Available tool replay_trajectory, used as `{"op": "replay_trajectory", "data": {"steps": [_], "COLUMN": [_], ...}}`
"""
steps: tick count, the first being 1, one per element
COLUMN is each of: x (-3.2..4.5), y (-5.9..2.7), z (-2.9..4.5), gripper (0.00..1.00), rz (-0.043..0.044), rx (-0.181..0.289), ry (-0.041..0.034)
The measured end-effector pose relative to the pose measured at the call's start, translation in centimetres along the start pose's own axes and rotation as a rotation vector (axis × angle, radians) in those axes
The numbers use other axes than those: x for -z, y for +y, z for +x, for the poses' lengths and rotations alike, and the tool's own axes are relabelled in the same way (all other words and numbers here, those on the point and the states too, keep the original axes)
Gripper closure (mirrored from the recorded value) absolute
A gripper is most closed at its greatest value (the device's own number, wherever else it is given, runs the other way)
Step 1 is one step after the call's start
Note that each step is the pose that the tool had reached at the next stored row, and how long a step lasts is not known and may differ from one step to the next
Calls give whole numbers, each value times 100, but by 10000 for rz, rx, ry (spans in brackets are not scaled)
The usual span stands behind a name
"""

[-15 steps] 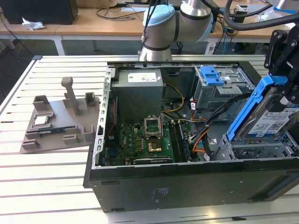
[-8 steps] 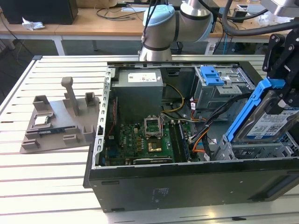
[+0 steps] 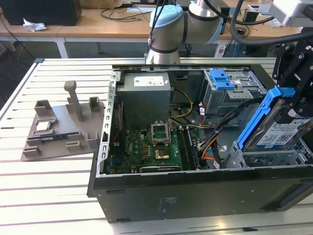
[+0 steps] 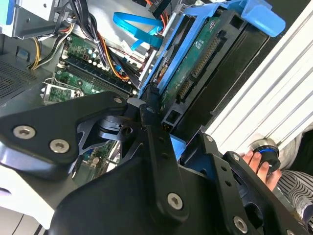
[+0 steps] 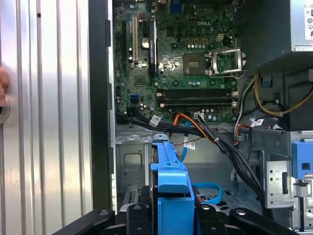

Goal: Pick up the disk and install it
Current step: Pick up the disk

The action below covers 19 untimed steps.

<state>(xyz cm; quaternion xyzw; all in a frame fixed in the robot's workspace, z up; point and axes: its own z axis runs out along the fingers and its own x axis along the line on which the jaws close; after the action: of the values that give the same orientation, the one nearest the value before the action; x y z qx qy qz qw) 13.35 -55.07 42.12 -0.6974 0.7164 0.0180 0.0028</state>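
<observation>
In the hand [image 5: 172,215], 1 disk [image 5: 168,171]

The arm [image 3: 205,17] is built of rounded silver-grey joint housings, and one joint is closed by a pale blue cap [image 3: 165,19]. Thick black hoses [image 3: 234,24] loop beside it in the exterior view. The gripper [image 4: 166,129] is matte black, made of flat, angular link plates and narrow bars. Round silver screw heads [image 4: 59,145] are set flush into the plates and pin them together.

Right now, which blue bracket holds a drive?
The tilted bracket at the exterior view's right, framing the disk; the blue latch atop the cage is bare.
</observation>
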Motion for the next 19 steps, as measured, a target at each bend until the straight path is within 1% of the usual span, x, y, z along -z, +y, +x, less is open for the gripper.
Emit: {"op": "replay_trajectory", "data": {"steps": [4,7,12,19], "x": [-40,-95,-148,-185], "y": [-1,-2,-3,-4], "z": [1,3,4,6], "gripper": [63,63,63,63], "rz": [0,0,0,1], "rx": [0,0,0,0], "ry": [0,0,0,1]}}
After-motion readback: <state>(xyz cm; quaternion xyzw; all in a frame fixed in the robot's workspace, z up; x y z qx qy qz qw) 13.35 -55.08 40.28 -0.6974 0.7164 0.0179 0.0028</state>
